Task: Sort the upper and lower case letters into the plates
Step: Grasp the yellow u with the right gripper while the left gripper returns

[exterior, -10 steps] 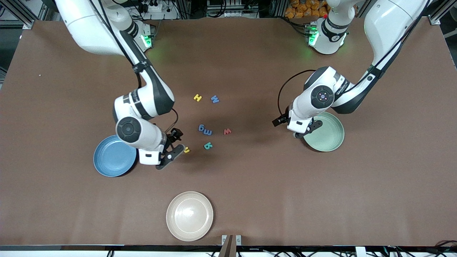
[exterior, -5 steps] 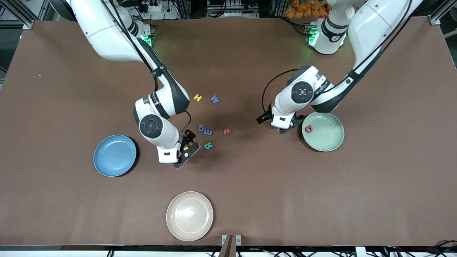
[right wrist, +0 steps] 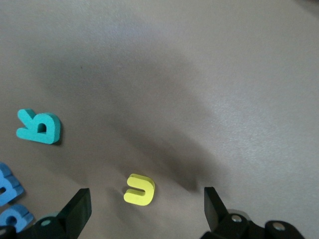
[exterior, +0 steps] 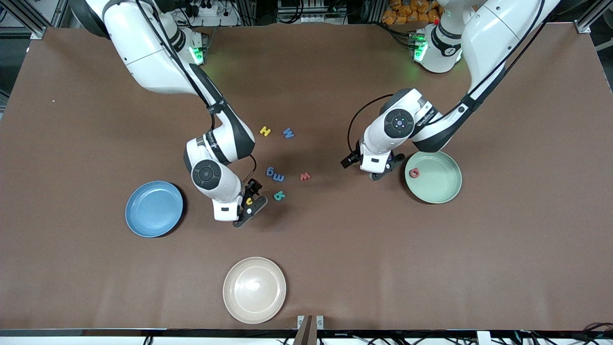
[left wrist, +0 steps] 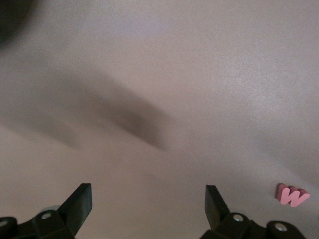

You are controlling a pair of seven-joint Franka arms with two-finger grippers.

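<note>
The sky blue plate point(exterior: 153, 209) lies toward the right arm's end of the table, round, shallow and bare inside. Beside it, the right gripper point(exterior: 249, 203) hangs low over the small yellow letter point(right wrist: 139, 189), a chunky curved piece like a u, with its fingers spread wide and the letter lying on the table between them, untouched. Just beside that sits a teal letter point(exterior: 279, 195), and a little farther from the front camera two blue letters point(exterior: 275, 174) lie touching each other, with a small red w point(exterior: 305, 177) near them. Farther still, a yellow H point(exterior: 265, 131) and a blue w point(exterior: 288, 132) lie side by side. A cream plate point(exterior: 254, 289) rests nearest the camera. The left gripper point(exterior: 380, 171) hovers over bare table with its fingers spread and nothing in them, just beside the pale mint green plate point(exterior: 438, 184), which holds one red letter point(exterior: 414, 172) near its rim.
</note>
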